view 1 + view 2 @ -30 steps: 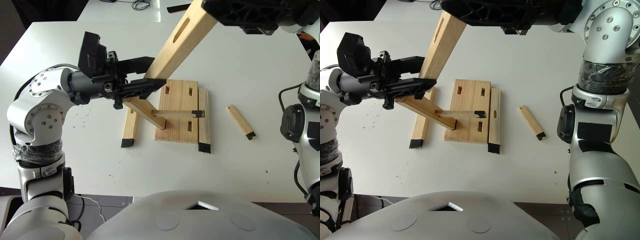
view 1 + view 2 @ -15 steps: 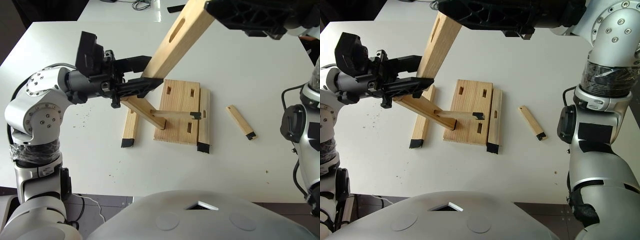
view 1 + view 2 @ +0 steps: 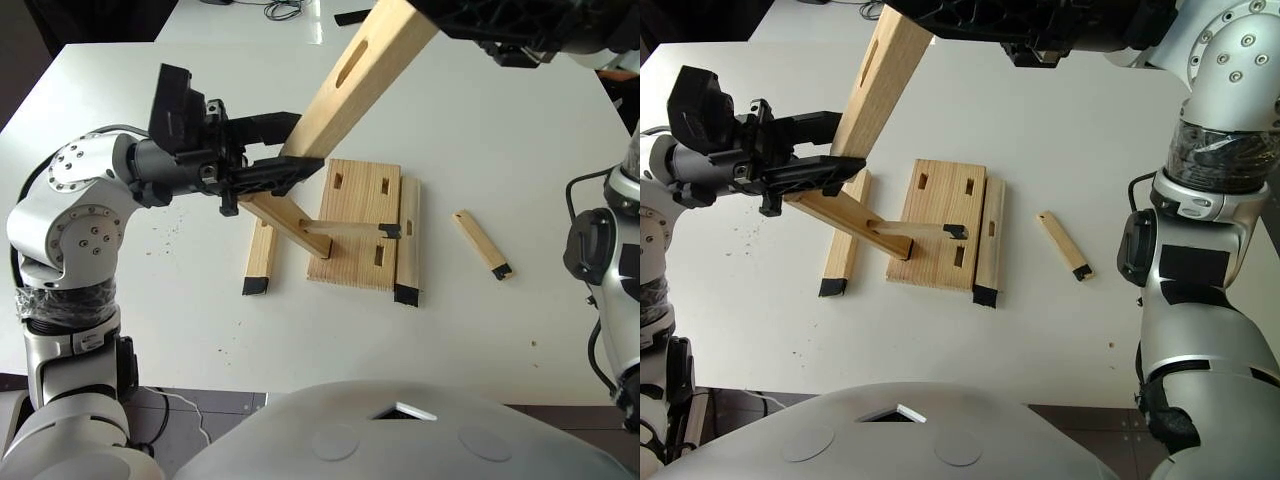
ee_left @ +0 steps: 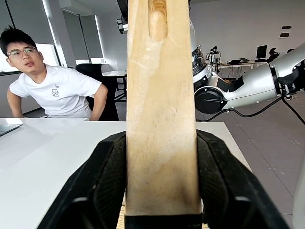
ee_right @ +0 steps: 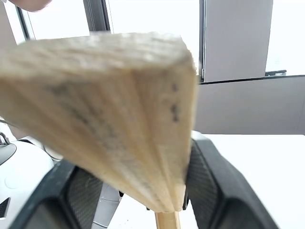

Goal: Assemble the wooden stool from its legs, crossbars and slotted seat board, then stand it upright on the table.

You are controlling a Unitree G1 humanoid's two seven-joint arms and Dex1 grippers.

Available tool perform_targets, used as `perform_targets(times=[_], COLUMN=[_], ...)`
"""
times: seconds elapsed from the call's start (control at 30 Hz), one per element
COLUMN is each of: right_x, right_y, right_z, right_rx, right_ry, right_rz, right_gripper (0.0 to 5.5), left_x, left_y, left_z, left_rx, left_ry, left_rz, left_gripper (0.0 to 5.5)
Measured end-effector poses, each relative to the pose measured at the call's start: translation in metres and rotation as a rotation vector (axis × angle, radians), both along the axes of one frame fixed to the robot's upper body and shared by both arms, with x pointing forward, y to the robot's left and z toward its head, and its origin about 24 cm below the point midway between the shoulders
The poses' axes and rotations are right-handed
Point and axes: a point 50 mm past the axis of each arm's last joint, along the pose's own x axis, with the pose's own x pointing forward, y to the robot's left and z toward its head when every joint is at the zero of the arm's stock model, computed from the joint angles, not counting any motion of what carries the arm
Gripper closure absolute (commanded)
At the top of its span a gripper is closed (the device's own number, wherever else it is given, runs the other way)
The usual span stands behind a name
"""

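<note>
A long wooden leg with a slot hangs tilted above the table, held at both ends. My left gripper is shut on its lower end, the black fingers pressed against both sides. My right gripper is shut on its upper end. Under the left gripper a second leg stands upright with a crossbar plugged into it, reaching over the slotted seat board. Two more legs lie flat, one left of the board and one along its right edge.
A loose short crossbar with a black tip lies right of the board. The white table has bare room at the front and left. Cables lie at the far edge.
The left gripper and the lower end of the held leg have shifted slightly left. The seat board and the parts on it have turned slightly.
</note>
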Motion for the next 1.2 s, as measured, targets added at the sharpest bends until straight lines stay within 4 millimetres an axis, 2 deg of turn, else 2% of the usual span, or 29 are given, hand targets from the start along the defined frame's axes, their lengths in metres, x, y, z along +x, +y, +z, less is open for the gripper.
perform_targets(times=[0.23,0.27,0.63,0.8,0.93,1.03,1.1,1.17,1.2], right_x=[0.001,0.001,0.002,0.003,0.003,0.000,-0.004,-0.006,-0.009], right_y=[-0.001,-0.002,-0.017,-0.028,-0.052,-0.071,-0.080,-0.081,-0.080], right_z=[0.001,0.002,0.014,0.019,0.025,0.013,-0.014,-0.033,-0.041], right_rx=[0.009,0.012,0.081,0.089,0.087,-0.019,-0.134,-0.172,-0.190], right_ry=[-0.007,-0.011,-0.092,-0.128,-0.181,-0.247,-0.218,-0.172,-0.158], right_rz=[-0.026,-0.040,-0.163,-0.237,-0.356,-0.437,-0.455,-0.442,-0.436], right_gripper=[3.26,3.28,3.46,3.46,3.46,3.48,3.48,3.48,3.48], left_x=[0.002,0.003,0.008,0.002,-0.010,-0.017,-0.020,-0.018,-0.016], left_y=[-0.002,-0.002,-0.002,0.000,0.006,0.019,0.039,0.056,0.067], left_z=[0.001,0.002,0.005,0.021,0.030,0.046,0.062,0.058,0.043], left_rx=[0.003,0.004,0.007,-0.045,-0.100,-0.211,-0.342,-0.419,-0.444], left_ry=[-0.013,-0.014,0.007,-0.019,-0.029,-0.061,-0.110,-0.094,-0.046], left_rz=[0.022,0.027,0.105,0.121,0.170,0.287,0.438,0.573,0.672], left_gripper=[3.50,3.13,1.59,1.57,1.57,1.57,1.57,1.57,1.57])
